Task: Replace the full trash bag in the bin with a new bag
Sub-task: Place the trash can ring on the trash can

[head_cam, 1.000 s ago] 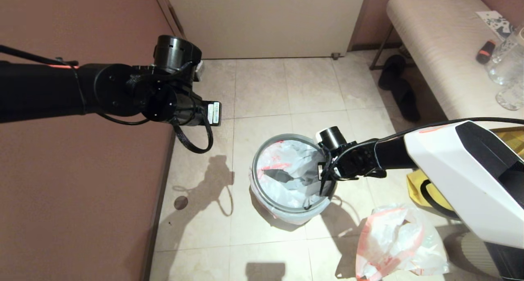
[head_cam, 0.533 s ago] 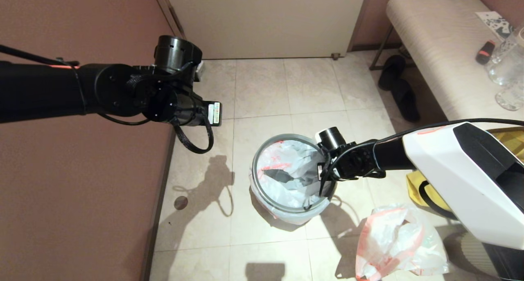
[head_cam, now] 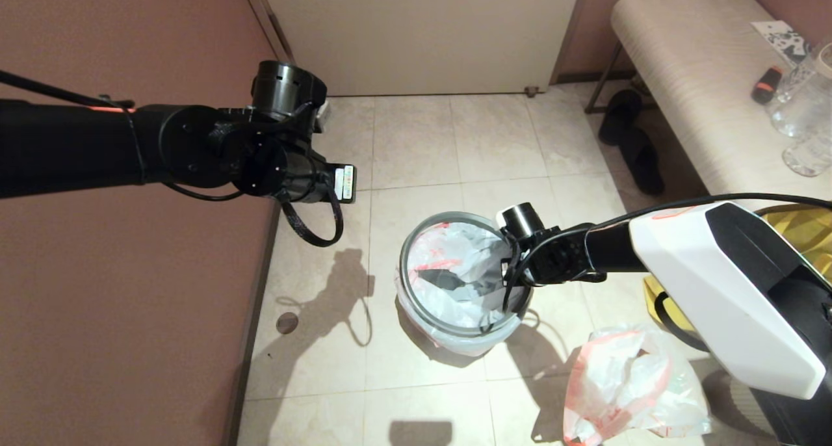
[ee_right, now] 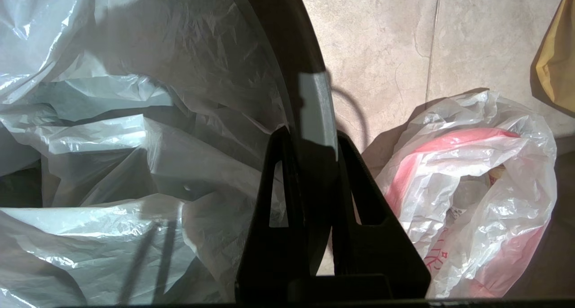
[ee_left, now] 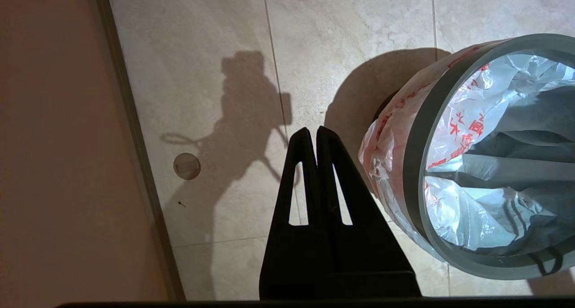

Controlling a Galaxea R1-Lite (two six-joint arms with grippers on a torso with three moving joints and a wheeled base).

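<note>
**Now at the rim: right gripper clamps the hoop**

Down at the bin [head_cam: 455,342], the right gripper [ee_right: 310,137] has its fingers [ee_right: 280,164] pinched across the grey hoop rim [head_cam: 416,244], one inside, one outside, at the bin's three o'clock. The new bag [head_cam: 455,270] lines the bin, its pink hem folded over the wall. The full trash bag [head_cam: 634,387] sits on the floor [head_cam: 416,140] at the bin's five o'clock. The left gripper [ee_left: 316,133] hovers above the floor at ten o'clock, fingers clenched, holding nothing.
</note>
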